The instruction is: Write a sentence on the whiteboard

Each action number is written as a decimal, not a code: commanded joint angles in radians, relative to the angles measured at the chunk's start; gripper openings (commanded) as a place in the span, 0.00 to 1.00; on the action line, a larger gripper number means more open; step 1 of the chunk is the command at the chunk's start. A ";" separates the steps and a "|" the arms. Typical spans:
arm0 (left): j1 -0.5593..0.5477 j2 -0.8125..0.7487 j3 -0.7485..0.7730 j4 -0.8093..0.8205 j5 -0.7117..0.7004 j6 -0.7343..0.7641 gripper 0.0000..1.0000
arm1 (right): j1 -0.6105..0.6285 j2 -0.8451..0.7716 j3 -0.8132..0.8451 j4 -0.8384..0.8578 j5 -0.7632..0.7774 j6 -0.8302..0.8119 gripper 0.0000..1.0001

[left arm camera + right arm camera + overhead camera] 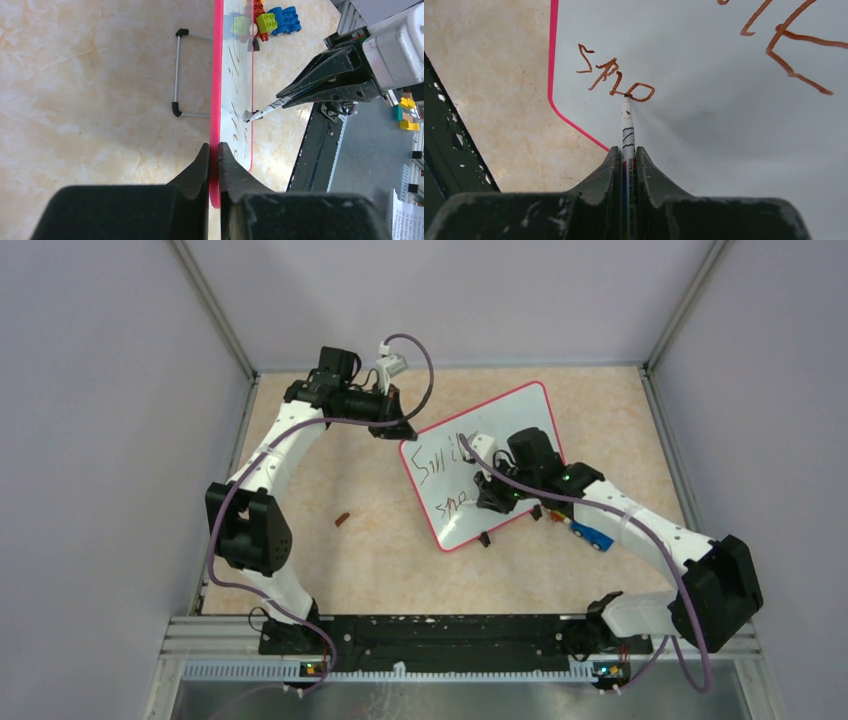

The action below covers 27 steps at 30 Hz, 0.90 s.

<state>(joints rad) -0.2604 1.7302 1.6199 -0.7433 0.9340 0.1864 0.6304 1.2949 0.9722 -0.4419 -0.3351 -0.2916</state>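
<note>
The whiteboard point(515, 415) sits right of the table's point(330, 570) centre and toward its far edge, turned so one corner points at the near edge. Its wire stand point(176, 75) shows behind it in the left wrist view. The left jaws are closed almost fully on the board's pink rim at the corner nearest the table's left edge, one finger on each face. The right jaws are clamped tight around a thin white marker point(627, 130), whose tip touches the board at the lower left of a small loop. The sentence point(616, 82) is only part written: a first line beginning "Smil" and a second reading roughly "spr" plus the letter now being formed, so I judge most of the second line is left to do. To do it well, the pinch on the rim should stay firm so the board cannot slide or rock under the pen. Marker pressure should be light and even, just enough for an unbroken stroke. Each letter should close cleanly before the tip lifts. The line should run parallel to the one above, with compact letters so the remaining words fit before the rim. The right jaws should ride clear of fresh ink, and of the toy bricks point(592, 536) beside the board's near right side.
</note>
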 commanded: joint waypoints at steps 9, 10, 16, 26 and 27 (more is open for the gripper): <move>-0.023 0.009 -0.032 -0.055 -0.003 0.010 0.00 | -0.018 -0.035 -0.011 0.009 0.054 -0.015 0.00; -0.023 0.009 -0.032 -0.053 -0.002 0.008 0.00 | -0.025 -0.037 -0.004 0.005 0.054 -0.019 0.00; -0.023 0.010 -0.031 -0.053 0.004 0.006 0.00 | -0.035 -0.062 0.035 -0.031 0.041 -0.024 0.00; -0.023 0.007 -0.030 -0.054 0.004 0.007 0.00 | -0.050 -0.038 0.052 -0.001 0.089 -0.015 0.00; -0.023 0.006 -0.032 -0.054 0.004 0.007 0.00 | -0.051 -0.034 0.054 0.006 0.094 -0.011 0.00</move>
<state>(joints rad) -0.2604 1.7302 1.6199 -0.7433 0.9443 0.1856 0.5945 1.2629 0.9710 -0.4828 -0.2867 -0.2966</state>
